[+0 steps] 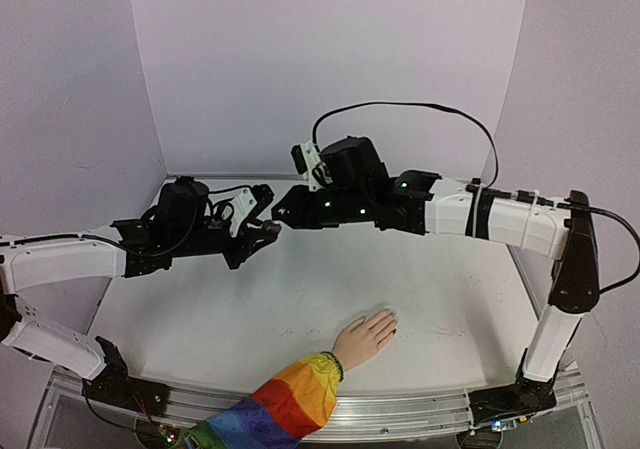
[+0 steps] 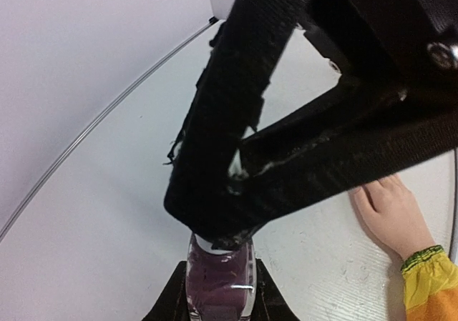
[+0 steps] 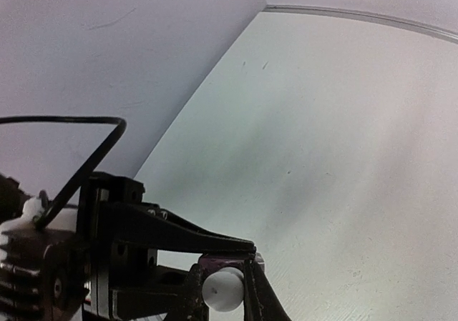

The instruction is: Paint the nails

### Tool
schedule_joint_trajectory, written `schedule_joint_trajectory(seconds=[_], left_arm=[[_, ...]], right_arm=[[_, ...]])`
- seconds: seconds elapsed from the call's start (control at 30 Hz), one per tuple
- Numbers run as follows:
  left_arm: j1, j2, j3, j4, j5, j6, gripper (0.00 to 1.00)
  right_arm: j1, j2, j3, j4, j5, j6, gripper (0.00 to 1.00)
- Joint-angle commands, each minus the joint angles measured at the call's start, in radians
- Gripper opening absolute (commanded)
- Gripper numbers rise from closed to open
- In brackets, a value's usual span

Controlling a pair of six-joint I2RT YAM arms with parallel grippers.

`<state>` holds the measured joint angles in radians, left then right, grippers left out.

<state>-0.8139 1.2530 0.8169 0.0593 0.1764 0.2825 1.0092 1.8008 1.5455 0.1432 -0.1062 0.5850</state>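
Back-centre is barred by left arm (image 1: 70,259) and right arm (image 1: 500,219), joined tip to tip at the polish bottle (image 2: 218,285); no gap is left between them. Open bench (image 1: 200,319) is found beneath and in front. Near edge centre is taken by mannequin hand (image 1: 365,337) and rainbow sleeve (image 1: 290,404). Sides and rear are closed by walls (image 1: 330,69).

I'm looking at a white table (image 1: 300,309), scuffed and flecked with small dark marks toward its near right. Plain pale wall panels (image 1: 330,69) close it in at the back and on both sides. An aluminium rail (image 1: 420,406) runs along the near edge. The left wrist camera shows me a small clear bottle (image 2: 218,285) holding purple polish, with a sliver of its silvery cap (image 2: 209,244) just visible.
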Motion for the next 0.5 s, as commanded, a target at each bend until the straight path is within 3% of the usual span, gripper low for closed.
schedule_joint_trajectory(seconds=[0.0,0.2,0.47], left_arm=[[-0.039,-0.049,0.041,0.215,0.057,0.0,0.0],[-0.042,-0.039,0.046,0.214,0.034,-0.026,0.0],[-0.042,-0.005,0.054,0.212,-0.025,-0.06,0.0]], right_arm=[[0.091,0.082,0.066,0.052,0.084,0.141,0.05],[0.029,-0.035,0.017,0.054,0.07,0.086,0.22],[-0.034,-0.261,-0.106,0.051,0.036,-0.059,0.68]])
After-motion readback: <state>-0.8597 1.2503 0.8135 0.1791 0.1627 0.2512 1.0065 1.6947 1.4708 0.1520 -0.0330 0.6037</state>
